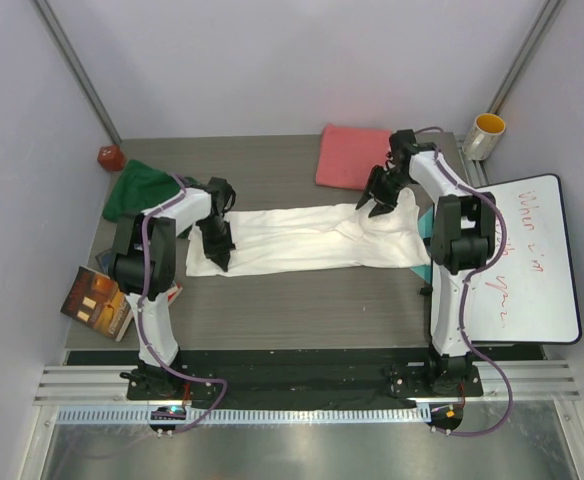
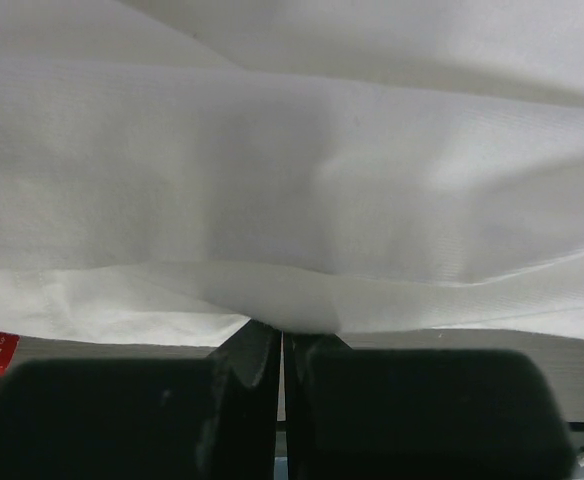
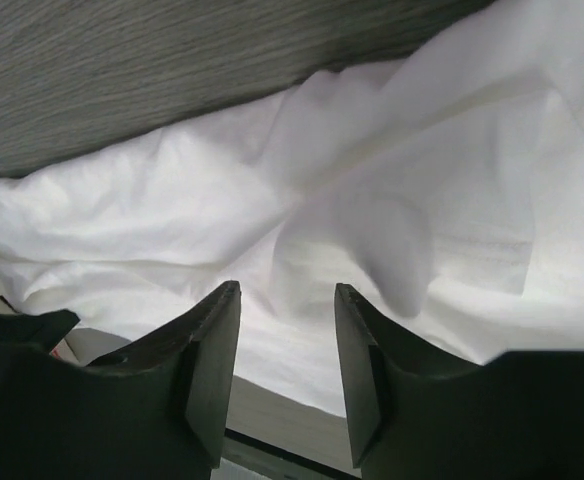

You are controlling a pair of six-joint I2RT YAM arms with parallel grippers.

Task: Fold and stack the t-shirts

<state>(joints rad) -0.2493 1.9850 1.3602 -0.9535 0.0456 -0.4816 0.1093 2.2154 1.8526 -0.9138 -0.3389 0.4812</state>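
Grey wood-grain table [image 1: 302,300]. White shirt [image 1: 312,238]: soft, creased, drawn into a long band left to right across mid-table. Pink shirt [image 1: 354,155] folded square, just far of its right end; green shirt [image 1: 137,188] bunched far left. Left gripper [image 1: 220,258] fingers pressed together, pinching white shirt's left end; right gripper [image 1: 377,207] fingers spread over its rumpled right end.

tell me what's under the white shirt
Mostly bare table. At the right end of the white shirt a teal sheet pokes out from beneath it. How far the sheet runs under the cloth is hidden.
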